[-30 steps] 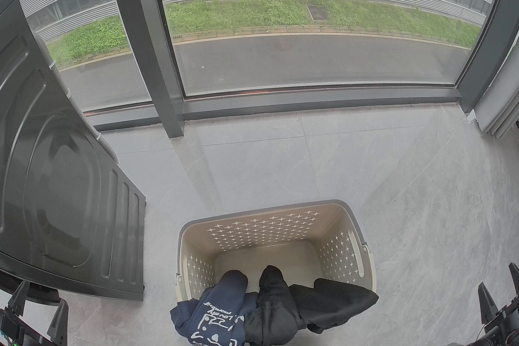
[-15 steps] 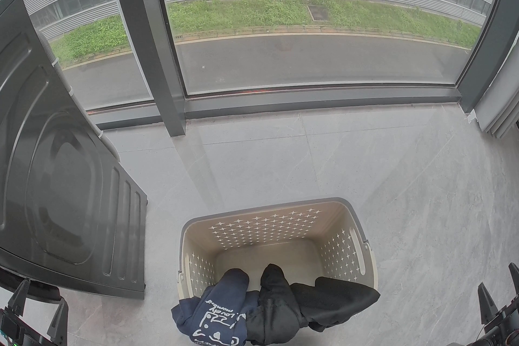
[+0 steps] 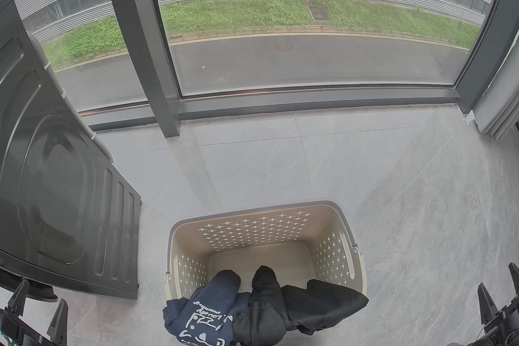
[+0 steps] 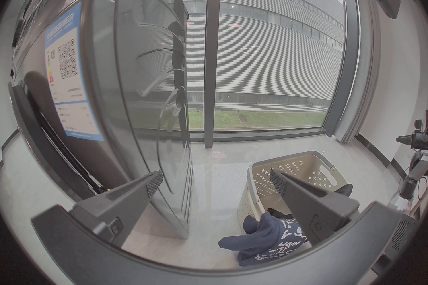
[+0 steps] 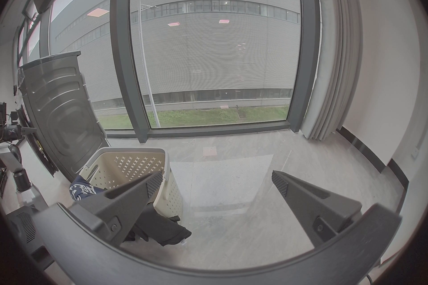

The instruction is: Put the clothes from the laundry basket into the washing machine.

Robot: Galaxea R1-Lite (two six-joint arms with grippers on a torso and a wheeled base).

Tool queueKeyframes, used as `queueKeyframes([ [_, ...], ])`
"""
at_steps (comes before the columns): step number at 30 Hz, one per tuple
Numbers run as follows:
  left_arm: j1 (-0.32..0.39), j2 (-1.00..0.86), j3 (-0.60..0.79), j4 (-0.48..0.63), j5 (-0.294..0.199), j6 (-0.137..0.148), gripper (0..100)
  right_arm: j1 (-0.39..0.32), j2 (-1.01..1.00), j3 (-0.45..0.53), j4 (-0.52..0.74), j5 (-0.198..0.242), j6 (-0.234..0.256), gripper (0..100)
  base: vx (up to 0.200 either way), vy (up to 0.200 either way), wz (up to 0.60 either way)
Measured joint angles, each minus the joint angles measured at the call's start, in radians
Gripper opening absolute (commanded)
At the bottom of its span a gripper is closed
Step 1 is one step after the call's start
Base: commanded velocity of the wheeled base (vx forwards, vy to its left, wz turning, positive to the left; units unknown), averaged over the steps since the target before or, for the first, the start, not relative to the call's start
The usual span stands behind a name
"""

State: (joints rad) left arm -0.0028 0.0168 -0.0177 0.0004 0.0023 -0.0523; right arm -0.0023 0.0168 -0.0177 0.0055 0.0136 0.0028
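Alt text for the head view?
Beige laundry basket on a grey floor by a window, dark clothes draped over its near rim. Washing machine stands to its left; left pincer and right pincer, both open, sit at the bottom corners.

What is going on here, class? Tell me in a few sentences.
Nothing is being handled yet. The laundry basket sits on the floor beside the dark washing machine, with a navy garment and black clothes draped over its near rim. The left claw and right claw hang low on either side, both open and empty.
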Motion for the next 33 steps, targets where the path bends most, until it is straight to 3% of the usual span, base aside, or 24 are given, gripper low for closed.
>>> queueKeyframes([
  [6, -0.001, 0.000, 0.000, 0.000, 0.000, -0.001, 100, -0.001, 0.000, 0.000, 0.001, 0.000, 0.000, 100, 0.200, 0.000, 0.00],
  [15, -0.001, 0.000, 0.000, 0.000, 0.000, -0.001, 100, -0.001, 0.000, 0.000, 0.000, 0.000, 0.000, 100, 0.000, 0.000, 0.00],
  [24, 0.000, 0.000, 0.000, 0.000, 0.000, -0.001, 100, -0.001, 0.000, 0.000, 0.001, 0.000, 0.000, 100, 0.200, 0.000, 0.00],
  [33, 0.000, 0.000, 0.000, 0.000, 0.000, -0.001, 100, -0.001, 0.000, 0.000, 0.000, 0.000, 0.000, 100, 0.000, 0.000, 0.00],
])
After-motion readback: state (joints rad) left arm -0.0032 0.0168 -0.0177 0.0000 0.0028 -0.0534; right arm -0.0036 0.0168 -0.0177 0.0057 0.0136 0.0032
